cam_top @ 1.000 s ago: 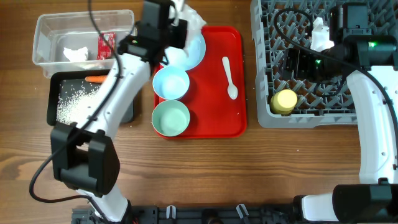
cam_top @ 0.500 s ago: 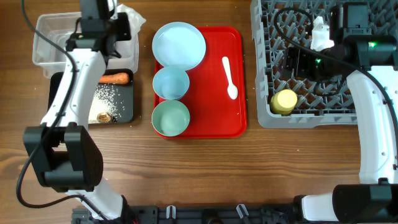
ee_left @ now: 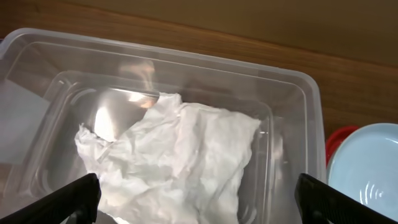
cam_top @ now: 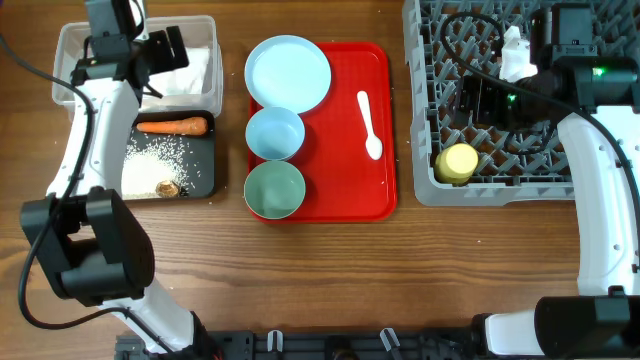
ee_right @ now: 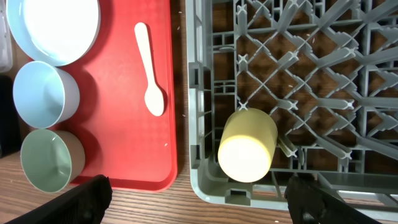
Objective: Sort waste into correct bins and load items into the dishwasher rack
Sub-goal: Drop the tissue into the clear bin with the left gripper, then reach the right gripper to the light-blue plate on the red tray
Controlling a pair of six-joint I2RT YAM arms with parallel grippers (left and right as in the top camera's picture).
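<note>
Your left gripper (ee_left: 196,186) hangs over the clear plastic tub (ee_left: 289,118) left of the red tray (cam_top: 335,170). Its fingers (ee_left: 62,202) are spread wide and hold nothing, and the crumpled white napkin (ee_left: 168,155) lies loose in the tub below them. Your right gripper (ee_right: 199,183) is also spread wide and empty, above the grey dishwasher rack (ee_right: 198,143) right of the tray, where the small yellow cup (ee_right: 247,146) sits by the tray-side edge.

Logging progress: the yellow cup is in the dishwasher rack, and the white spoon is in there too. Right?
No. The yellow cup is in the dishwasher rack, but the white spoon lies on the red tray, as the right wrist view shows.
</note>
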